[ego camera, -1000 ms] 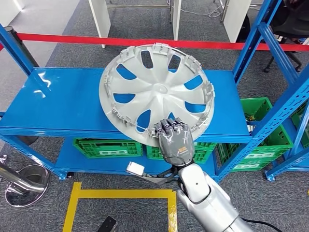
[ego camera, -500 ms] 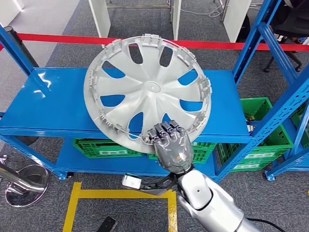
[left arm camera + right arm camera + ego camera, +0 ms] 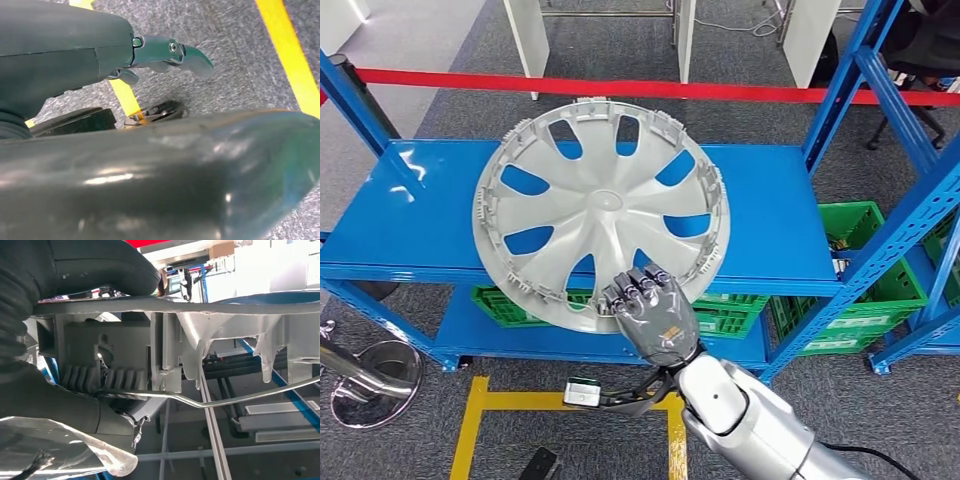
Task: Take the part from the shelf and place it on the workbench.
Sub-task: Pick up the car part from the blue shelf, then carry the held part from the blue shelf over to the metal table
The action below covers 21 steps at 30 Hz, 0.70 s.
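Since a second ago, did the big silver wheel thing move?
Yes. The wheel cover, held by the right hand, slid left along the blue shelf, farther from its right upright post.

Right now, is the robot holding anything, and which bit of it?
Yes. Its right hand grips the silver wheel cover by the near rim, fingers curled over the edge.

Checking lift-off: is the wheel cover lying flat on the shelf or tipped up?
Tipped up. The right hand grips the wheel cover at its near rim, which overhangs the blue shelf edge; its inner face tilts toward the camera.
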Available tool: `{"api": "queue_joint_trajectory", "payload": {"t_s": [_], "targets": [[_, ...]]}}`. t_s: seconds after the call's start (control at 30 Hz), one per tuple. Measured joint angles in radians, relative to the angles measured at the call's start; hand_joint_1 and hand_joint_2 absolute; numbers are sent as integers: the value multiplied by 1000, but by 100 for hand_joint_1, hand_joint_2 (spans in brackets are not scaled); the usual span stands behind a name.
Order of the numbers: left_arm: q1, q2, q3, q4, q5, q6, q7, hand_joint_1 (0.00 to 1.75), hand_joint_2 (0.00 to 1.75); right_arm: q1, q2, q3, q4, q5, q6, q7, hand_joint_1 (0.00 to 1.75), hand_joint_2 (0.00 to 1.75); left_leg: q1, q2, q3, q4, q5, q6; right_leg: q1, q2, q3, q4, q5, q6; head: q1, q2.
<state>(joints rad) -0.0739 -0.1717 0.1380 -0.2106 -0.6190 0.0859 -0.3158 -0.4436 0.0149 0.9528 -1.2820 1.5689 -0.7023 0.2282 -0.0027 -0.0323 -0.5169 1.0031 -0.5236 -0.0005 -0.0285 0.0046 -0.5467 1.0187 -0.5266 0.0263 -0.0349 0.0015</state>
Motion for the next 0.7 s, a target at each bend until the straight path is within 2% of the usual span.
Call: {"api": "queue_joint_trajectory", "payload": {"t_s": [0.23,0.27,0.37,0.4,0.47,0.5,0.53,0.57,0.6,0.63,0.67,0.7], "targets": [[0,4,11,0,3,5,23,0,0,-10,0,18,15,-1,0,8,175,175,0,0,0,0,0,0,0,0,0,0,0,0,0,0],[0,5,11,0,2,7,28,0,0,-10,0,19,16,-1,0,7,175,175,-1,0,0,2,-1,2,-2,0,1,-4,3,3,0,0],[0,10,12,0,-4,17,51,0,0,-12,0,22,18,-1,0,2,175,175,2,4,17,-34,25,25,-4,-1,-1,-17,5,15,0,0],[-1,11,12,0,-6,20,58,0,0,-14,-1,22,18,-1,0,-2,175,175,6,8,25,-53,38,33,-2,0,-14,5,-10,14,1,0],[-1,13,13,0,-9,25,70,0,0,-18,-1,22,20,-1,0,-9,175,175,11,13,30,-69,46,39,-1,-1,-70,113,-62,13,5,0],[-1,14,14,0,-9,26,74,0,0,-18,-2,22,20,-1,0,-13,175,175,12,14,29,-68,45,37,-1,-1,-104,179,-82,15,6,0],[0,15,15,0,-10,27,78,0,0,-17,-2,22,21,-1,0,-16,175,175,13,15,29,-65,42,34,-3,-1,-130,225,-88,18,6,0],[0,16,17,0,-10,28,81,0,0,-16,-2,22,23,-1,0,-19,175,175,16,16,28,-60,38,29,-4,-2,-140,239,-73,22,6,0],[0,16,18,0,-11,29,84,0,0,-15,-3,22,24,-1,0,-21,175,175,20,15,27,-51,32,22,-6,-3,-131,211,-40,26,6,0],[0,17,19,0,-12,29,86,0,0,-15,-3,22,26,-1,0,-23,175,175,25,14,25,-39,23,13,-9,-4,-108,158,-5,33,7,0],[-1,19,19,0,-12,30,88,0,0,-15,-3,22,27,-1,0,-25,175,175,28,13,19,-23,12,2,-10,-4,-81,109,16,40,8,0],[-2,21,20,0,-13,30,90,0,0,-17,-3,22,27,-1,0,-27,175,175,28,12,10,-6,2,-8,-10,-2,-62,75,25,42,11,0]]}}
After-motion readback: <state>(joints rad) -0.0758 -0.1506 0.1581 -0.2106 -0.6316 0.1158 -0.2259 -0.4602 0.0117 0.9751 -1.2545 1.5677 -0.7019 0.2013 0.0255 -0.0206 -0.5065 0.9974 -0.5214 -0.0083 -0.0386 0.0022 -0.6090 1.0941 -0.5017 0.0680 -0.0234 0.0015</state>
